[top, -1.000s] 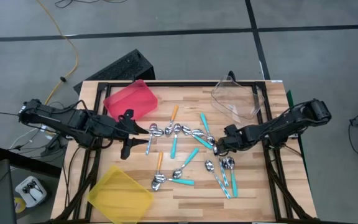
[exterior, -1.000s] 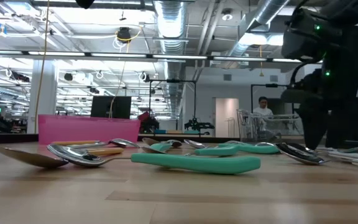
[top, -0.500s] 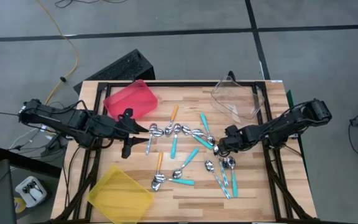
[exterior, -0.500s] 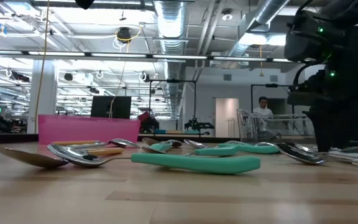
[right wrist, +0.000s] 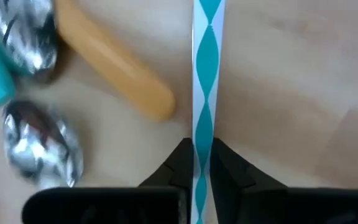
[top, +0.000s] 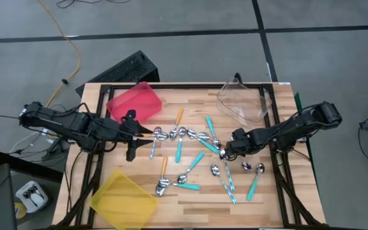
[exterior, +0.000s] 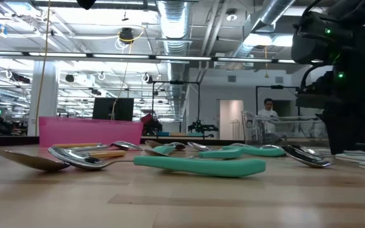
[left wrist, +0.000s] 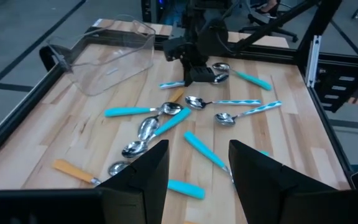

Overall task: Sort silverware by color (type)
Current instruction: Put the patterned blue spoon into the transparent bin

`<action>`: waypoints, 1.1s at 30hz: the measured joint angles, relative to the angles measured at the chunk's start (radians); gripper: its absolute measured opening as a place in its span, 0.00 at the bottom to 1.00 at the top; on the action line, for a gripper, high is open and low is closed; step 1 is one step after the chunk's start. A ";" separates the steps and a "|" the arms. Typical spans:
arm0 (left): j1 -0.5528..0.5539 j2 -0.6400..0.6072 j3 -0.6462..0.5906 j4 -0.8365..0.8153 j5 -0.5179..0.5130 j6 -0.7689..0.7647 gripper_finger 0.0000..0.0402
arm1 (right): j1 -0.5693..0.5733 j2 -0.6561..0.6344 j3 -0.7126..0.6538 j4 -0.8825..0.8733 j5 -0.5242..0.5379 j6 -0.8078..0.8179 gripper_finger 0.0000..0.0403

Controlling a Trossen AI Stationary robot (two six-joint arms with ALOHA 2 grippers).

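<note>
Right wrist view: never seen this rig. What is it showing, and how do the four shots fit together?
It is a robot with two dark arms working at a wooden table. The high view looks straight down on everything. The low view sits at tabletop height. Each wrist view is taken by a camera on one arm, looking past its own two fingers.

Small spoons with teal, orange or striped handles lie scattered mid-table, with a red bin, a yellow bin and a clear bin around them.

In your picture, the right arm's fingers pinch a teal-and-white striped handle down on the wood. The left arm's fingers are open and empty, waiting near the red bin.
</note>
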 joint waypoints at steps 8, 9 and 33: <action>0.000 0.000 0.000 0.000 0.000 0.000 0.38 | -0.016 -0.123 0.084 -0.127 0.050 -0.087 0.14; 0.000 0.000 0.000 0.000 -0.001 0.000 0.38 | -0.024 -0.142 0.099 -0.136 0.063 -0.102 0.14; 0.000 0.000 0.000 0.004 -0.053 0.012 0.38 | -0.611 -0.269 0.424 -0.123 0.516 -1.184 0.15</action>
